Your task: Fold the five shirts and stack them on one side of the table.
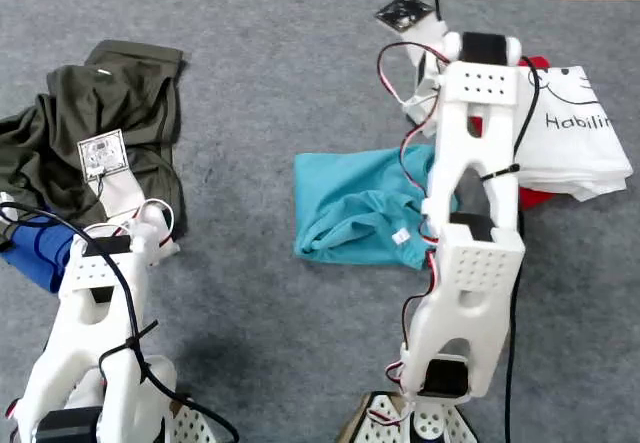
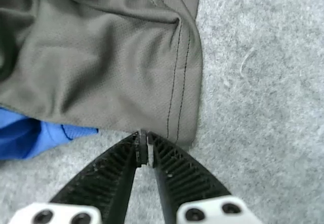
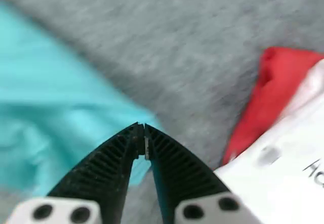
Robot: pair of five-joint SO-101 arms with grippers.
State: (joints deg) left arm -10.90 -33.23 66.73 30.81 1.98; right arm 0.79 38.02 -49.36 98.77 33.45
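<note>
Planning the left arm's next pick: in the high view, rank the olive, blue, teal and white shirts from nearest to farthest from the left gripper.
1. olive shirt: its hem is at the left gripper's tips, on the left side.
2. blue shirt: beside that arm, at the left edge.
3. teal shirt: mid-table.
4. white shirt: far right.

Shirts: five, one of each colour. Count one olive shirt [image 1: 100, 113], one blue shirt [image 1: 40, 253], one teal shirt [image 1: 350, 208], one red shirt [image 1: 535, 198] and one white shirt [image 1: 575, 133].

Groups of shirts: three. Two are pairs (olive over blue, white over red) and one is the teal shirt lying alone.

Arms: two, one left arm [image 1: 90, 343] and one right arm [image 1: 475, 263].

Claws: two, one per arm, the left claw [image 2: 143, 145] and the right claw [image 3: 140, 133]. Each has two fingers.

Bench [image 1: 250, 343]: one.
</note>
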